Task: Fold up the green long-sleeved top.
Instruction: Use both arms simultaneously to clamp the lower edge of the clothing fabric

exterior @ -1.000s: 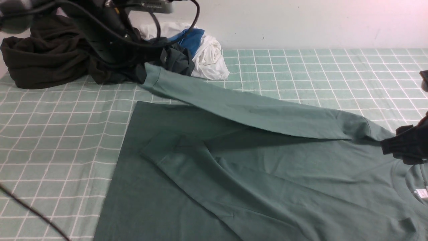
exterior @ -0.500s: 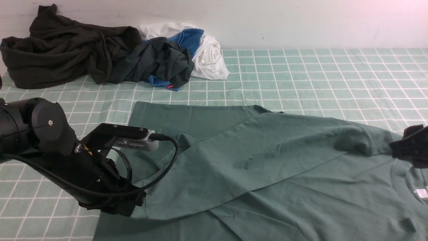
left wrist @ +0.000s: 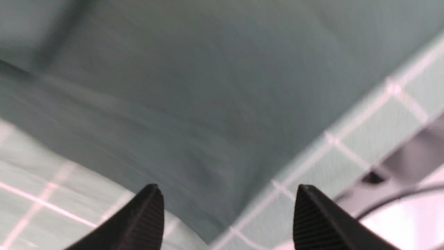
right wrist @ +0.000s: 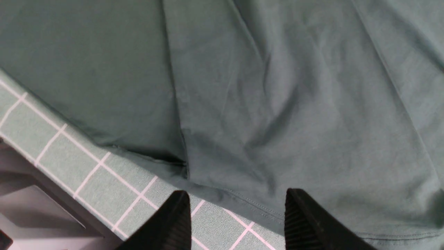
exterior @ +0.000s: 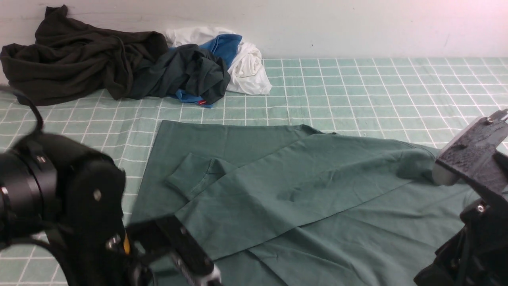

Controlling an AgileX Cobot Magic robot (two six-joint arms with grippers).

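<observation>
Garment: the green long-sleeved top [exterior: 337,222] lies flat on the bench [exterior: 377,87], reaching from mid-bench to the near edge and toward the right side. Both sleeves are folded across the body, with their cuffs [exterior: 188,178] pointing left.

Left gripper [left wrist: 225,218]: claw spread, nothing between the fingers, above an edge of the top close to a bench edge.

Right gripper [right wrist: 237,222]: claw spread and empty, above a stitched edge of the top, also close to a bench edge.

Far left corner: a dark garment [exterior: 79,59] is heaped, with white and blue garments [exterior: 246,63] just beside it.
</observation>
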